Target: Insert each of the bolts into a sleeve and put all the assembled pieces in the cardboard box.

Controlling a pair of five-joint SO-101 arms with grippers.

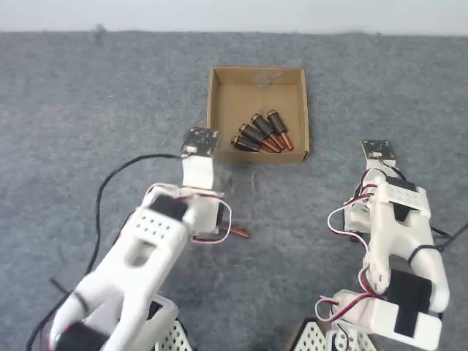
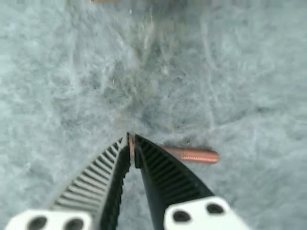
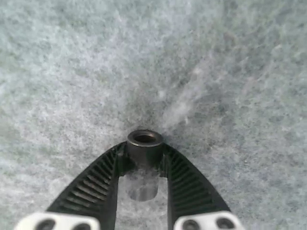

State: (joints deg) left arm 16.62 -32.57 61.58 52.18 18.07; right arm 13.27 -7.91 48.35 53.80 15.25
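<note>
My left gripper [image 2: 130,142] is shut on one end of a copper bolt [image 2: 192,155], low over the grey mat. The threaded shaft sticks out sideways past the fingers. In the high view the bolt [image 1: 240,232] shows beside the left arm, in front of the cardboard box [image 1: 218,110]. My right gripper [image 3: 144,152] is shut on a short black sleeve [image 3: 144,142], whose open bore faces toward the camera. It is held just above the mat. Several assembled pieces [image 1: 262,134], black sleeves with copper tips, lie side by side in the box.
The grey felt mat [image 1: 88,131] covers the whole table. The box stands at the back centre, between the two arms. A black cable [image 1: 110,183] trails from the left arm. The right arm [image 1: 395,219] stands to the right of the box.
</note>
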